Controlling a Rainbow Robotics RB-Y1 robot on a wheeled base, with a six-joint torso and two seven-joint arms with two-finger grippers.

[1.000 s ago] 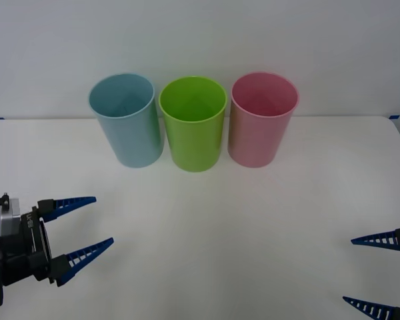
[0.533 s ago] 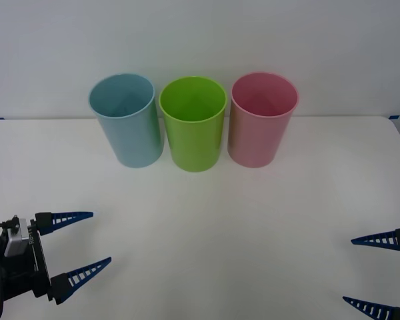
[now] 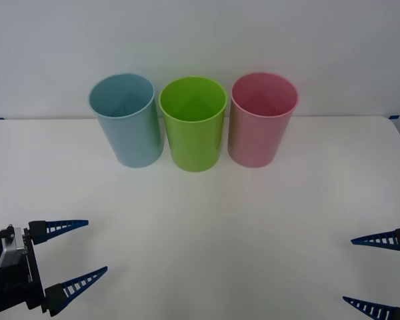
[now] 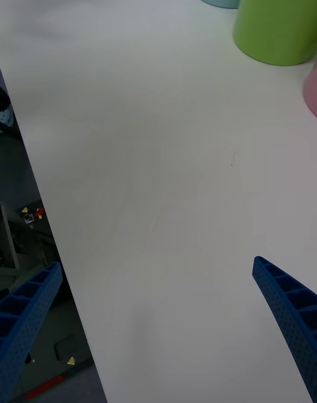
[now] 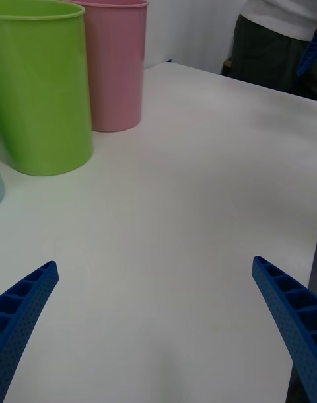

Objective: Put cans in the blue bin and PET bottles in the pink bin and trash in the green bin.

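Standing abreast, blue bin (image 3: 126, 120), green bin (image 3: 193, 124), pink bin (image 3: 261, 119)

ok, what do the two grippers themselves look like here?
Left gripper: two blue, ribbed, tapered fingers ending in points, on a black body with a small silver block and a thin black cable. Right gripper: the same blue ribbed pointed fingers, perforated along their sides in the wrist view.

White table (image 3: 207, 227), plain white wall (image 3: 200, 40) behind, dark floor (image 4: 26, 178) w/ equipment beside table edge

open white table (image 3: 207, 233), blue bin (image 3: 125, 120), green bin (image 3: 193, 123), pink bin (image 3: 261, 119) lined along far edge
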